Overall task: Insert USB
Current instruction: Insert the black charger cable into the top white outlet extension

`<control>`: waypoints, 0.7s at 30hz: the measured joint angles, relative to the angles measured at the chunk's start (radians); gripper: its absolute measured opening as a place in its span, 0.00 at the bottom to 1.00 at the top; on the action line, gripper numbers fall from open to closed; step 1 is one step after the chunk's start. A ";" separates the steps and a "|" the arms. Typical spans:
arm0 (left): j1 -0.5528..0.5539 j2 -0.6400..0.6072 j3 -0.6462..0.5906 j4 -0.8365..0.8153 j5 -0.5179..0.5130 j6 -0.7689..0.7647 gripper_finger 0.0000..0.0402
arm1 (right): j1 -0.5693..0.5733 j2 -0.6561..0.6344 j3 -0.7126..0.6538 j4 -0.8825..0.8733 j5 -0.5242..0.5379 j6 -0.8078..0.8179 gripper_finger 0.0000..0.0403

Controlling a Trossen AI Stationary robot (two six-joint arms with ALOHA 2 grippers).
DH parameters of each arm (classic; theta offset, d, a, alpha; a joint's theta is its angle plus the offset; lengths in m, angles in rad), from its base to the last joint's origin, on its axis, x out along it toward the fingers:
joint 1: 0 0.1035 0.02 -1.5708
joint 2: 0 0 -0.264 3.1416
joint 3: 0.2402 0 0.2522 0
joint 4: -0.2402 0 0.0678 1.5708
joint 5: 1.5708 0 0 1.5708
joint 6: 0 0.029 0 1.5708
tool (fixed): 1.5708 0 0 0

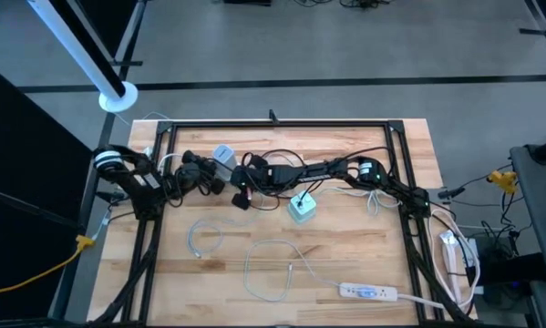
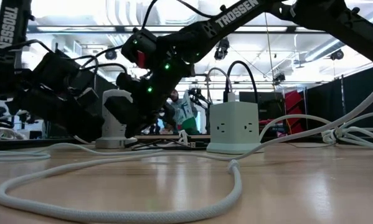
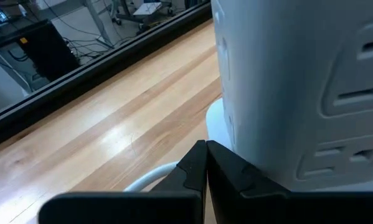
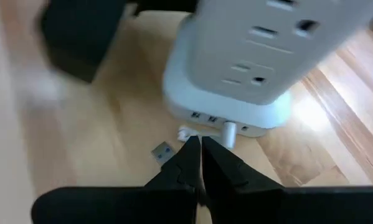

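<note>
Two closed grippers [image 1: 220, 180] [image 1: 241, 193] crowding tower charger [image 1: 223, 157].

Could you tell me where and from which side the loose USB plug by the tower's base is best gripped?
Probably by its white housing behind the metal tip, from above. The USB plug lies flat on the table, metal end free, beside the tower, whose base already holds one plug. The right gripper is shut just above it and would need to open first.
</note>
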 joint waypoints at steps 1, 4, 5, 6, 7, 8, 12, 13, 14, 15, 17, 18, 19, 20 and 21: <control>0.000 0.000 0.000 0.001 0.001 0.001 0.00 | 0.000 -0.007 0.000 -0.011 -0.050 -0.036 0.00; 0.000 -0.005 0.000 0.000 0.006 0.004 0.00 | -0.022 -0.029 0.000 -0.042 -0.254 -0.076 0.00; 0.000 -0.005 0.000 0.001 0.007 0.004 0.00 | -0.037 -0.033 0.000 -0.042 -0.327 -0.061 0.00; 0.000 -0.005 0.000 0.001 0.009 0.003 0.00 | -0.055 -0.036 0.000 -0.042 -0.395 -0.047 0.01; 0.000 -0.005 0.000 0.001 0.010 0.001 0.00 | -0.075 -0.038 0.000 -0.041 -0.444 -0.029 0.02; 0.000 -0.005 0.000 0.001 0.011 0.001 0.00 | -0.092 -0.039 0.000 -0.041 -0.463 -0.018 0.04; 0.000 -0.005 0.000 0.001 0.014 -0.003 0.00 | -0.136 -0.040 0.000 -0.043 -0.478 -0.008 0.16; 0.000 -0.005 0.000 0.001 0.014 -0.004 0.00 | -0.142 -0.040 0.000 -0.043 -0.491 -0.001 0.19; 0.000 -0.005 0.000 0.000 0.016 -0.004 0.00 | -0.148 -0.040 0.000 -0.046 -0.510 0.000 0.22; 0.000 -0.005 0.000 0.000 0.016 -0.004 0.00 | -0.153 -0.040 0.000 -0.053 -0.538 -0.003 0.26; 0.000 -0.005 0.000 0.000 0.017 -0.004 0.00 | -0.158 -0.037 0.000 -0.057 -0.570 -0.026 0.31; 0.000 -0.005 0.000 0.000 0.017 -0.004 0.00 | -0.159 -0.035 -0.002 -0.058 -0.566 -0.030 0.31; 0.000 -0.004 0.000 0.000 0.017 -0.005 0.00 | -0.159 -0.033 -0.005 -0.058 -0.559 -0.033 0.31; 0.000 -0.004 0.000 0.000 0.017 -0.005 0.00 | -0.159 -0.031 -0.008 -0.058 -0.551 -0.036 0.31; 0.000 -0.004 0.000 0.000 0.017 -0.006 0.00 | -0.159 -0.030 -0.012 -0.058 -0.544 -0.039 0.30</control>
